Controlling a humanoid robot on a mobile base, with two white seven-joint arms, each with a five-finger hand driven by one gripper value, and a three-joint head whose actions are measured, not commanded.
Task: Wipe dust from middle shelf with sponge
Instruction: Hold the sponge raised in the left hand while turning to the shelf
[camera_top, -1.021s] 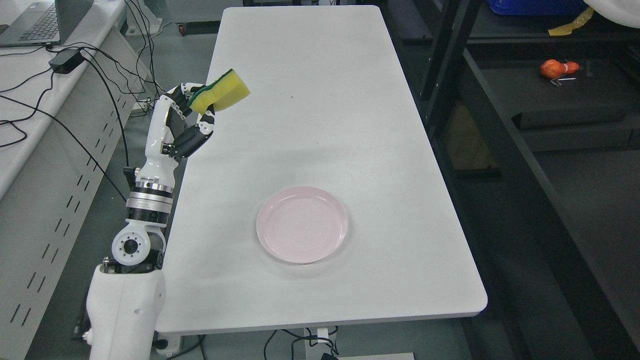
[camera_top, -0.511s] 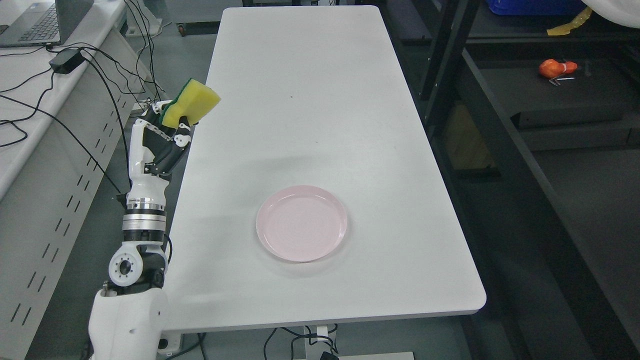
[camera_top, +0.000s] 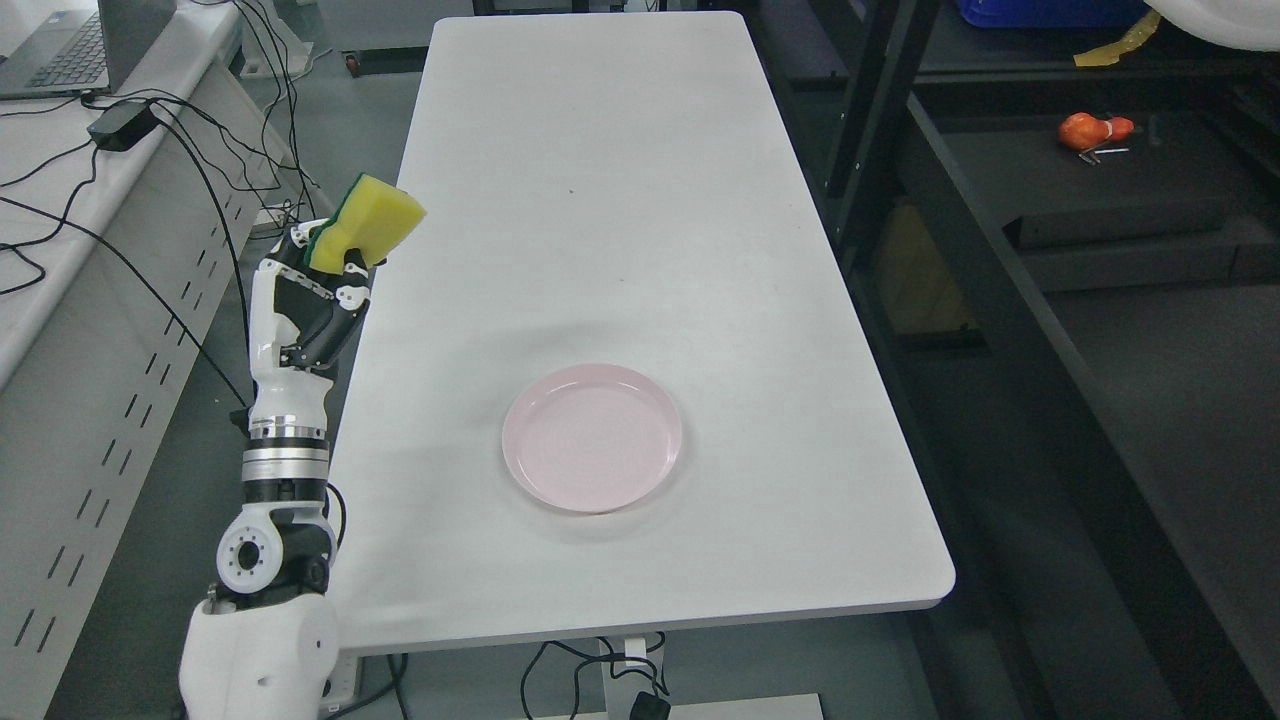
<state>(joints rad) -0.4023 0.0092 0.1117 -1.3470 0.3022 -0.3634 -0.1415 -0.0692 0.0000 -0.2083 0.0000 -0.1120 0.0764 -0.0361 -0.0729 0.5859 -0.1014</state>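
- While no wiping has begun, the sponge (camera_top: 368, 221) is gripped in the left hand's (camera_top: 318, 290) fingers, left of the table (camera_top: 600, 200).
- The shelf unit (camera_top: 1010, 330), far right, is not yet reached.

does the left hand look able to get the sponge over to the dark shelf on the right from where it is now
Probably not yet. The left hand holds the sponge at the white table's left edge; the whole tabletop lies between it and the dark shelf on the right.

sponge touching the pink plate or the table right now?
Apart from both. The head view shows the sponge held up in the left robot hand at the table's left edge, far from the pink plate.
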